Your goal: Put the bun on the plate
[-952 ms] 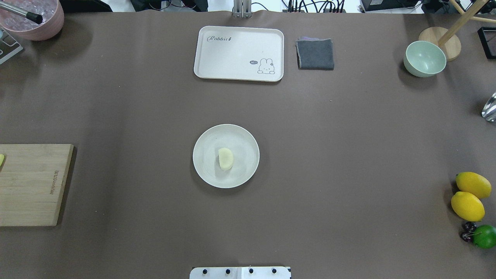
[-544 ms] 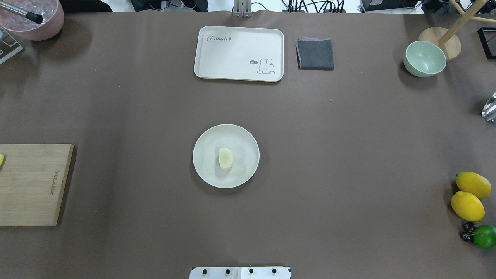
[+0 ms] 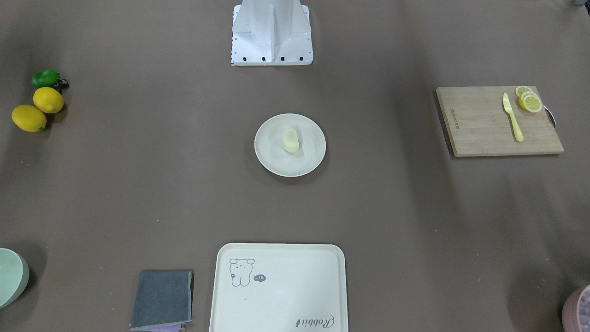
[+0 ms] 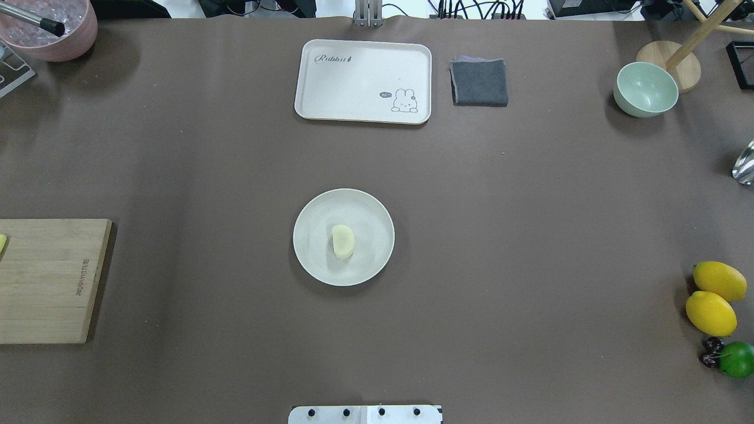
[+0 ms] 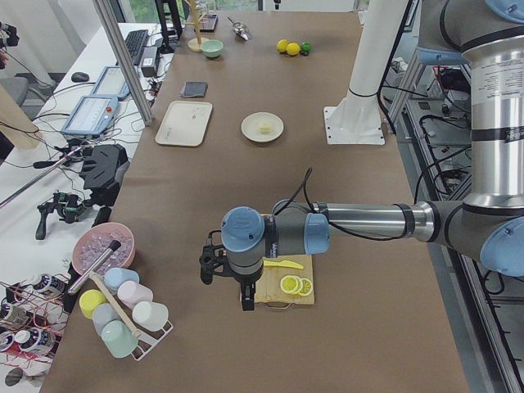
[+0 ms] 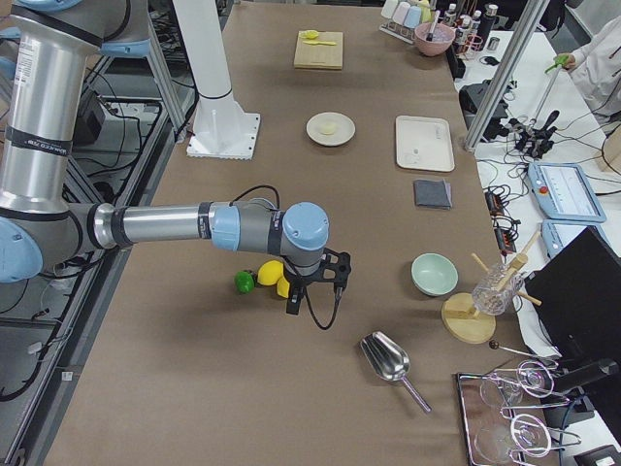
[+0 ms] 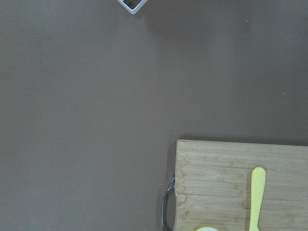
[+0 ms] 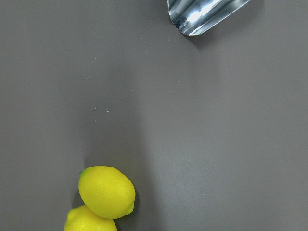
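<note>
The pale cream bun (image 4: 343,241) lies on its side just left of the middle of the round cream plate (image 4: 371,219), at the table's centre. The same bun (image 3: 290,140) and plate (image 3: 271,156) show in the front-facing view. No gripper is near them. My left gripper (image 5: 246,300) hangs over the end of the cutting board, far off at the table's left end. My right gripper (image 6: 291,305) hangs by the lemons at the right end. Both show only in the side views, so I cannot tell whether they are open or shut.
A rabbit tray (image 4: 363,81) and grey cloth (image 4: 479,82) sit at the far edge, a green bowl (image 4: 645,89) far right. Lemons (image 4: 711,312) and a lime (image 4: 736,358) lie at the right edge. The cutting board (image 3: 498,121) carries lemon slices (image 3: 529,100) and a yellow knife (image 3: 512,116).
</note>
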Tool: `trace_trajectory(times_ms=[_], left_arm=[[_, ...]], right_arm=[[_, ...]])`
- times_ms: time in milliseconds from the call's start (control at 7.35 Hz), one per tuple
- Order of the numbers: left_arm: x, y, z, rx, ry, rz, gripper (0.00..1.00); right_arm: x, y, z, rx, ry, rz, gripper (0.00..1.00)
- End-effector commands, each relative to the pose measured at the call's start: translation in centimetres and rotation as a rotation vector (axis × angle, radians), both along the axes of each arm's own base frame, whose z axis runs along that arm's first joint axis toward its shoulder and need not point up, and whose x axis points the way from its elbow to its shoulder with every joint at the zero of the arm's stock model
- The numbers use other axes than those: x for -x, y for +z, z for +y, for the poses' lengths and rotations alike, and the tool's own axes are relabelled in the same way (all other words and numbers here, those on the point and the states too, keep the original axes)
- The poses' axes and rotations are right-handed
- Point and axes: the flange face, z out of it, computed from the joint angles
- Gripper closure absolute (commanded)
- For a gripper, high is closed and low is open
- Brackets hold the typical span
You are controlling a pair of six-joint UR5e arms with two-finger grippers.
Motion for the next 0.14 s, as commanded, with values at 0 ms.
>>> trace_trajectory(times_ms=[0], left_arm=[[-0.01, 0.03, 0.04, 0.001, 0.000, 0.000, 0.03]], right_arm=[[0.00, 0.01, -0.01, 0.000, 0.000, 0.000, 0.00]])
